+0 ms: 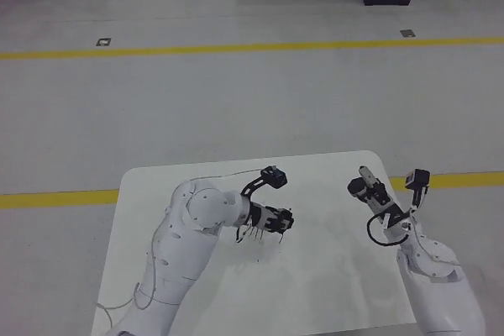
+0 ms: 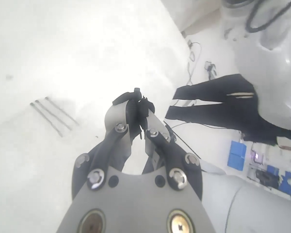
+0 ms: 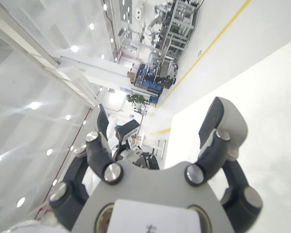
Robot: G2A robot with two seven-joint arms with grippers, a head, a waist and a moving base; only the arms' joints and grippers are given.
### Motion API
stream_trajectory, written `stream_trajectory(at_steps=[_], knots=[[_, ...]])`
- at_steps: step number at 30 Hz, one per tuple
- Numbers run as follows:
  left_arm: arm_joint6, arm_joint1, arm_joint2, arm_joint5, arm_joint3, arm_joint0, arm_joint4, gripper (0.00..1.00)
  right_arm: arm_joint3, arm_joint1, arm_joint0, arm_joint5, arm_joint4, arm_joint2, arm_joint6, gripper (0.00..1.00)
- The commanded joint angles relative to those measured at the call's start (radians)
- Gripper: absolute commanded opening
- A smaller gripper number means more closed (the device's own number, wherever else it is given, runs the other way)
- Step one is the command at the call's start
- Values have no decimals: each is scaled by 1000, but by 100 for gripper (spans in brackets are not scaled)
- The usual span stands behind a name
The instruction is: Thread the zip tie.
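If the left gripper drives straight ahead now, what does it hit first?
Likely bare table; the left gripper, shut on a zip tie, points clear of the three loose ties. Depth unclear.

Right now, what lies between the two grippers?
Nothing: the top view shows bare white rectangular tabletop between the left gripper, jaws shut on a thin black plastic zip tie, and the open right gripper.

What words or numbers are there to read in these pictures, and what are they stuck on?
White sticker on the base of the right pincer: dark print, cut off at the picture's edge, cannot be read.
Two small floor plates by the yellow line: too small to read.
No text can be quoted; none of it is readable.
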Motion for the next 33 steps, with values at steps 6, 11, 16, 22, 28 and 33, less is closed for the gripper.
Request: stream_trajectory(at_steps=[6, 11, 16, 22, 28, 33], knots=[[18, 0, 0, 5, 5, 8, -19, 0, 0, 0, 0, 1, 3, 0, 1, 100], [0, 15, 21, 2, 140, -55, -334, 0, 37, 2, 28, 1, -64, -34, 52, 100], [0, 61, 110, 2, 229, -138, -624, 0, 63, 5, 70, 1, -117, -51, 145, 100], [0, 119, 240, 2, 282, -220, -835, 0, 77, 4, 112, 1, -55, -68, 280, 100], [13, 120, 246, 17, 285, -209, -841, 0, 78, 2, 109, 4, -39, -75, 278, 100], [0, 128, 271, 6, 331, -206, -1041, 0, 79, 1, 128, 1, 16, -99, 345, 100]])
